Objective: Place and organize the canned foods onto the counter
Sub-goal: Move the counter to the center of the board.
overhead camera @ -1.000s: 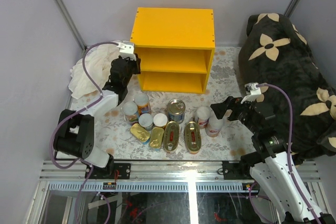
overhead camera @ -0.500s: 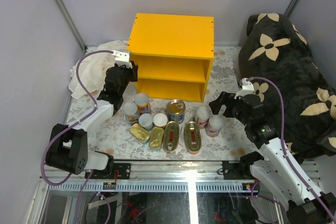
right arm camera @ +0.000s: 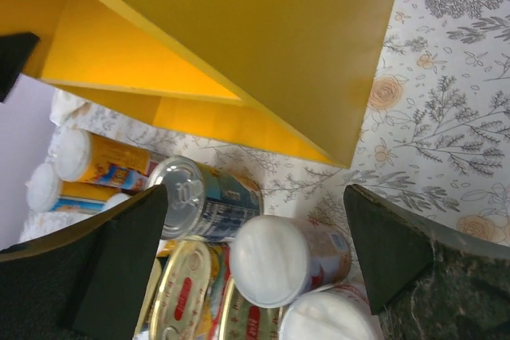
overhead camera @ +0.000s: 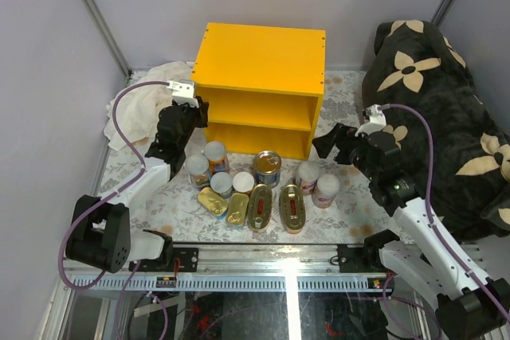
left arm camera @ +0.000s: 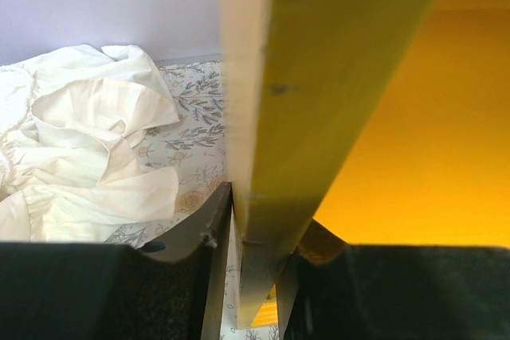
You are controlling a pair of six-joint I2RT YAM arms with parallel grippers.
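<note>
The yellow counter point(overhead camera: 263, 53) stands at the back of the floral mat. My left gripper point(overhead camera: 191, 113) is shut on the front edge of its left side panel point(left arm camera: 319, 93), one finger point(left arm camera: 195, 232) on each side. The canned foods stand in a cluster in front of the counter: a blue-labelled steel can point(overhead camera: 268, 166), white-lidded cans point(overhead camera: 307, 173) and flat gold oval tins point(overhead camera: 260, 206). My right gripper point(overhead camera: 327, 142) is open and empty, hovering above the right end of the cluster by the counter's lower right corner. Its wrist view shows the blue can point(right arm camera: 203, 201) and a white-lidded can point(right arm camera: 279, 260) between the fingers.
A crumpled white cloth point(overhead camera: 139, 109) lies left of the counter, also in the left wrist view point(left arm camera: 80, 149). A big dark cushion with cream flowers point(overhead camera: 438, 117) fills the right side. Grey walls close the back and left.
The counter has slid toward the near side and the cans, with my left gripper on its side panel. My right gripper has moved farther in, toward the counter's right corner.
</note>
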